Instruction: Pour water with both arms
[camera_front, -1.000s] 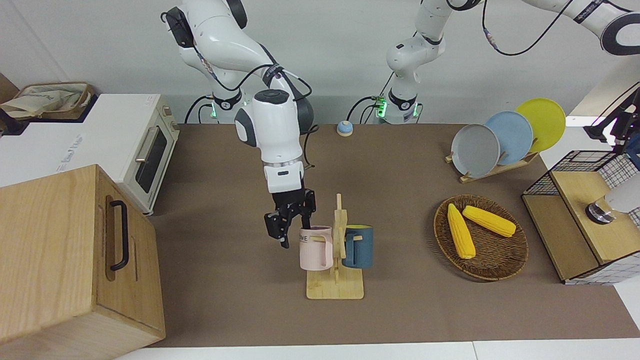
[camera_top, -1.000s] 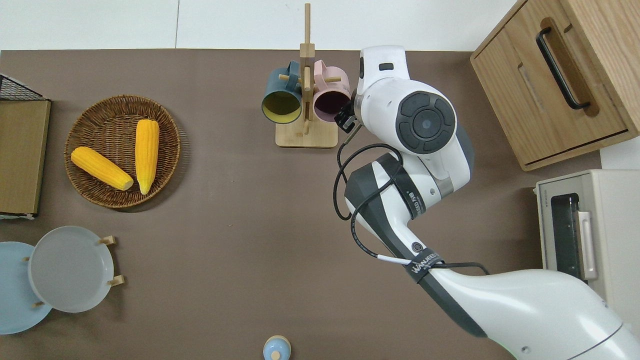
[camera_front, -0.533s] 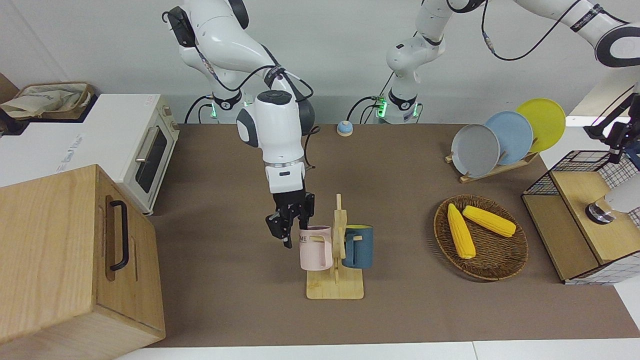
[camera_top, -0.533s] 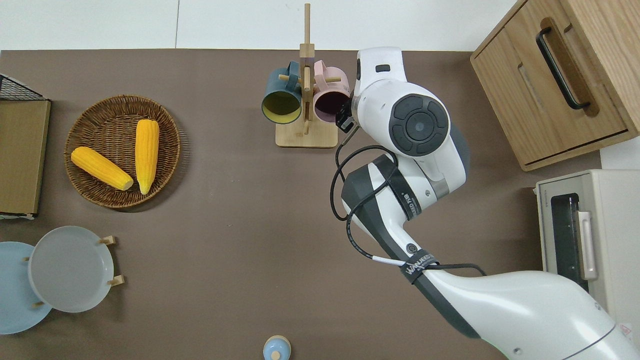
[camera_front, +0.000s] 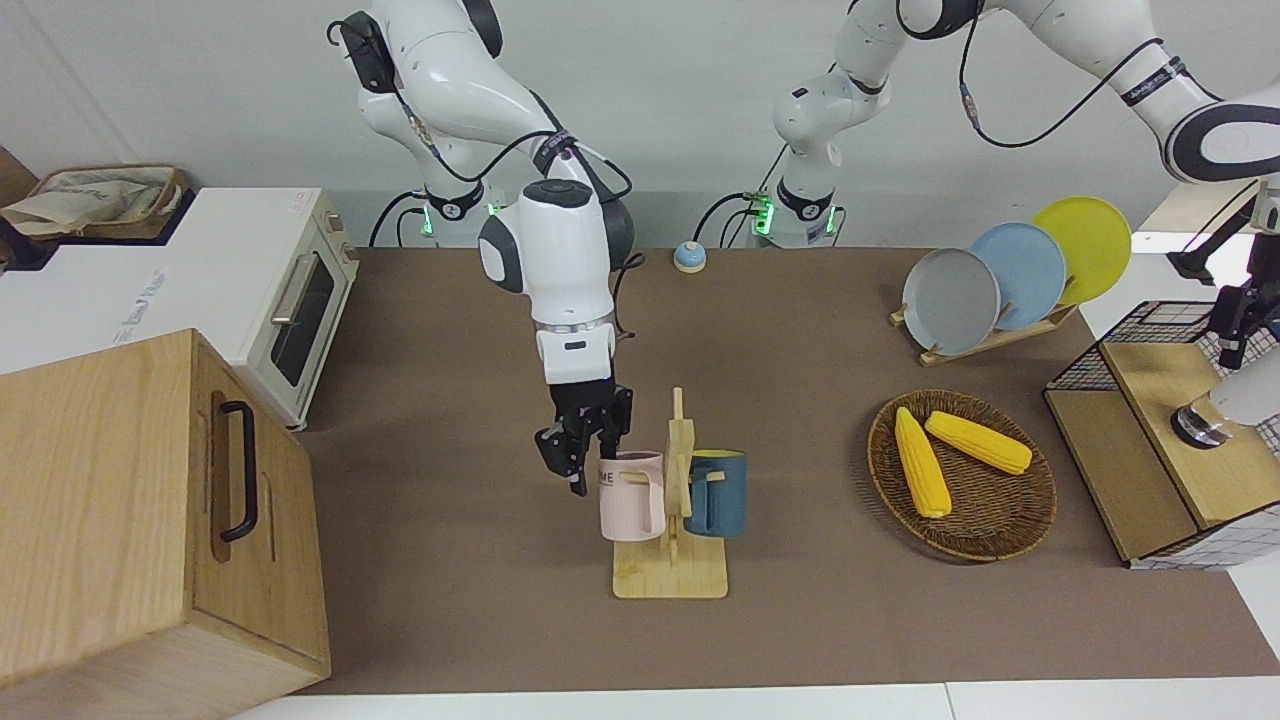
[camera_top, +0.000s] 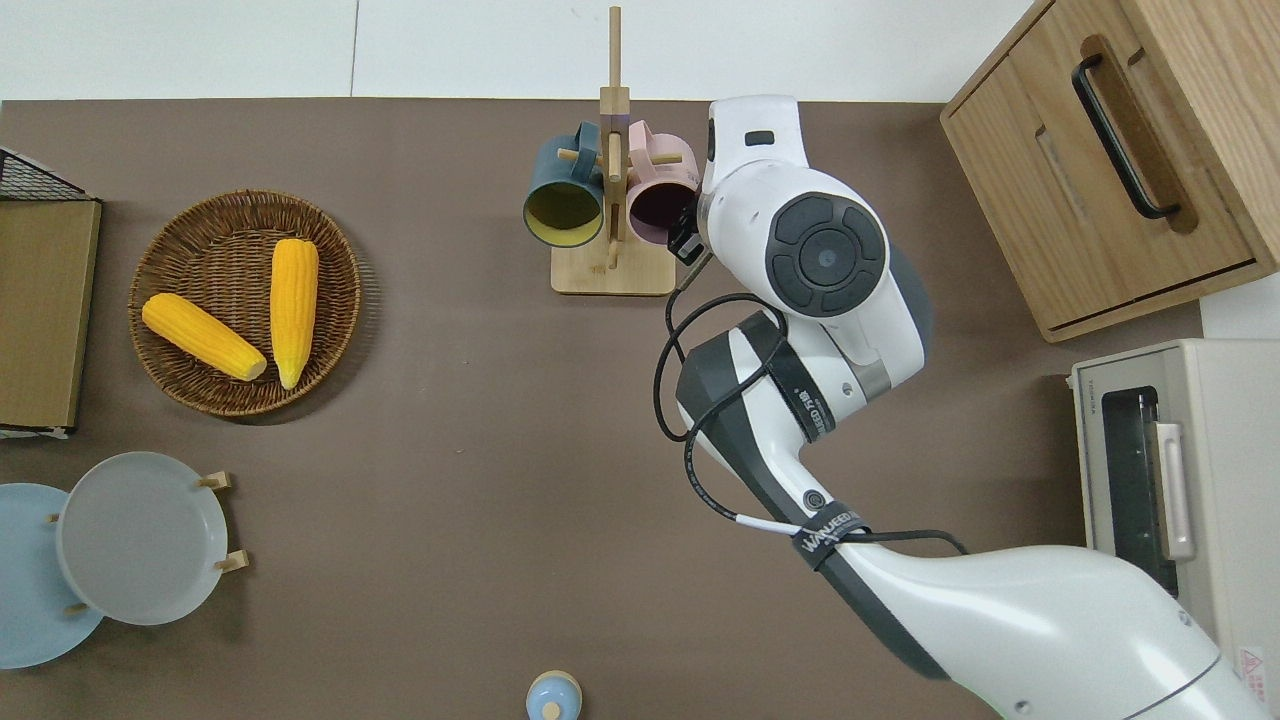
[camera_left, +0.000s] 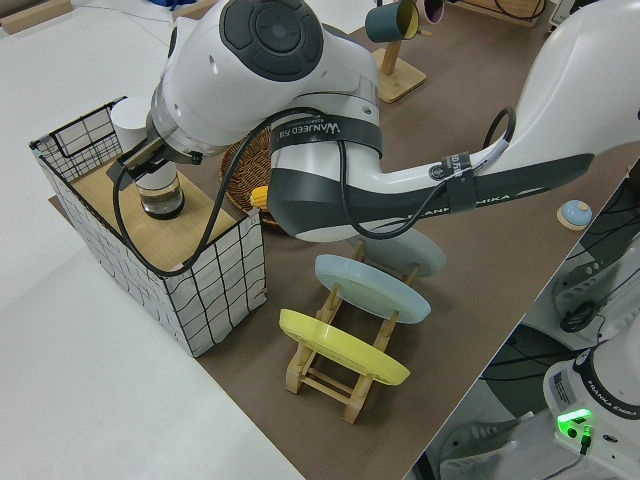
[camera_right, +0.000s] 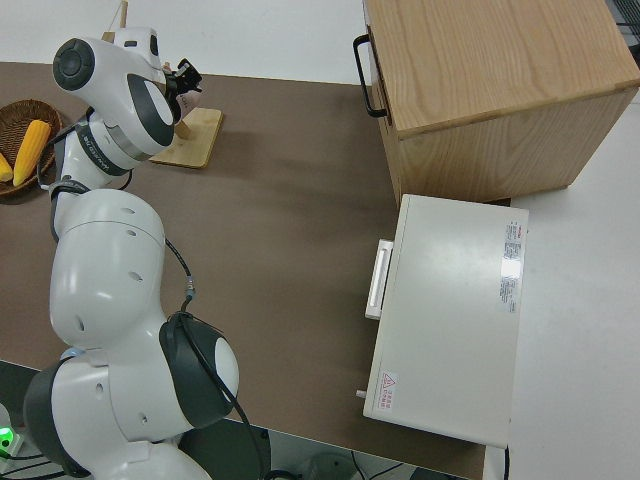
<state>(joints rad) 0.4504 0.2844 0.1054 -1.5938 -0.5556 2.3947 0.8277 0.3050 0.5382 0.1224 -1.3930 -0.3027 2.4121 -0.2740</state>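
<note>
1. The right gripper (camera_front: 590, 452) hangs at the rim of the pink mug (camera_front: 632, 497), on the side toward the right arm's end of the table. Its fingers point down and stand a little apart; they seem to straddle the mug wall, but I cannot tell whether they have closed on it.
2. The pink mug hangs on the wooden mug rack (camera_front: 672, 570) with its handle over a peg, beside a dark blue mug (camera_front: 718, 494) on the opposite side of the post. The mug's mouth faces the robots, so freeing it probably means lifting it off the peg, then drawing it away from the post.
3. The left gripper (camera_left: 140, 160) is over the wire basket (camera_left: 150, 250) at the left arm's end of the table, right above a glass jar with a white cap (camera_left: 158, 190). It has not closed on the cap.
4. The overhead view hides the right fingers under the wrist; no water shows anywhere.
</note>
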